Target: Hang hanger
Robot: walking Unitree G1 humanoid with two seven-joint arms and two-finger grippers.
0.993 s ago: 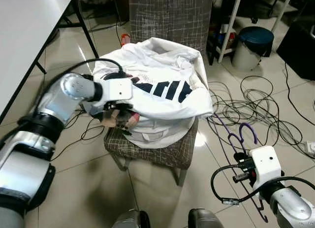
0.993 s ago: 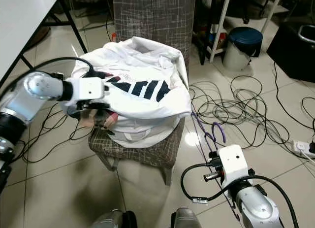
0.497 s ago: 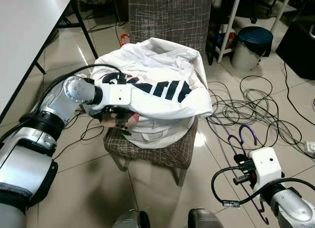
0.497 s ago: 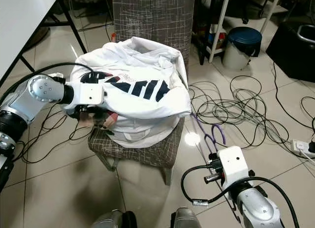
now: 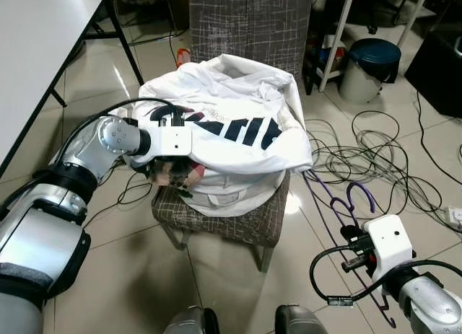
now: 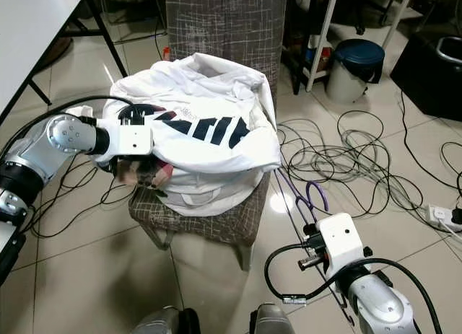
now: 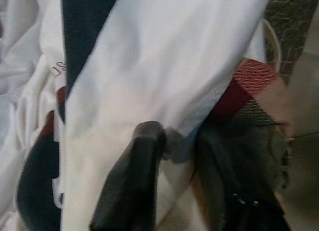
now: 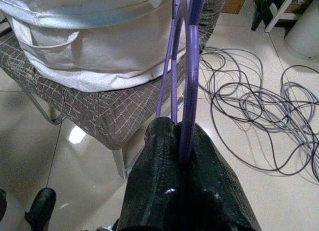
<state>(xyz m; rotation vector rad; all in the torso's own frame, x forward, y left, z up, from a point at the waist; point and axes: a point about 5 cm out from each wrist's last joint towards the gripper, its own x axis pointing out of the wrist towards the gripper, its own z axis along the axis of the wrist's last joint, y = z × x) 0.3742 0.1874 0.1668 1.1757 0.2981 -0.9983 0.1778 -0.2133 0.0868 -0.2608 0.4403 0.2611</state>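
Head views: my right gripper (image 5: 359, 242) is low over the floor off the chair's (image 5: 238, 217) front-right corner, holding the purple hanger (image 5: 351, 201). Its long axis runs up and away from me, one shoulder end farthest; the lower part shows to the left of my wrist. My left gripper (image 5: 172, 177) is tucked under the white shirt (image 5: 238, 132) at the seat's left edge. Left wrist: fingers (image 7: 130, 191) narrowly apart around a shirt fold, plaid cloth (image 7: 251, 91) beside. Right wrist: fingers (image 8: 159, 191) clamped on the hanger.
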